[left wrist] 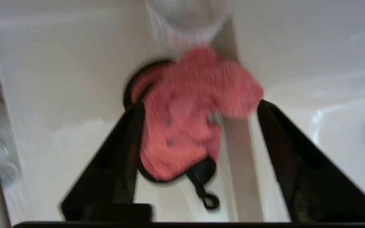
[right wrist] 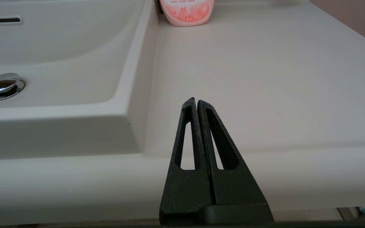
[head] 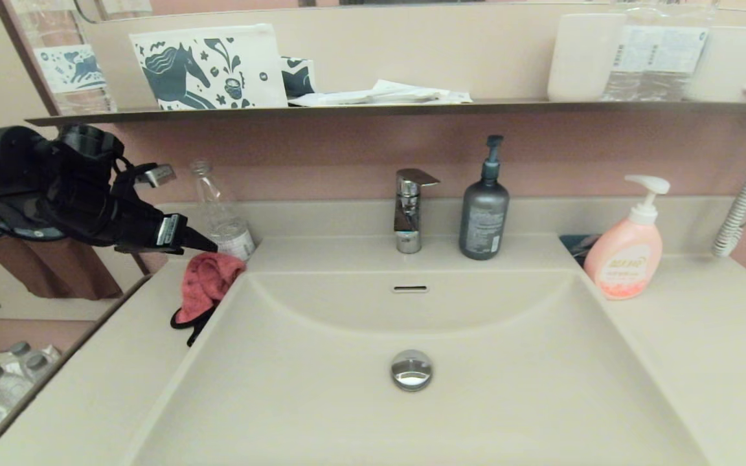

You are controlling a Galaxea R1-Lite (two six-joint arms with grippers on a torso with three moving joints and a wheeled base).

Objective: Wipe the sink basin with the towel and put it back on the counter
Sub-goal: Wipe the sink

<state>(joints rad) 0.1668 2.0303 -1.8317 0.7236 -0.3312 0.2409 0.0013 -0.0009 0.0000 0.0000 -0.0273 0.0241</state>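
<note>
A beige sink basin [head: 412, 401] fills the middle of the head view, its near edge cut off by the frame. The coral-red towel [head: 208, 285] lies bunched on the counter [head: 107, 375] at the basin's far left corner, its black-trimmed end lying just beside the rim. The left gripper [left wrist: 198, 106] hovers just above it with fingers spread wide, holding nothing — the wrist view is blurred, and whether one finger [left wrist: 128, 139] brushes the cloth cannot be told. In the head view the arm's dark bulk hides what lies behind it. A clear plastic bottle [head: 221, 213] stands just behind the towel. Farther along the back edge stand a chrome faucet [head: 410, 210], a grey pump bottle [head: 484, 213] and a pink soap bottle [head: 625, 255]. A dark wall shelf [head: 347, 110] above carries a horse-printed pouch [head: 211, 68] and white mugs, partly cropped. The right gripper [right wrist: 197, 103] sits parked at the counter's near right edge, fingers pressed together, empty — it appears only in its own wrist view.
</note>
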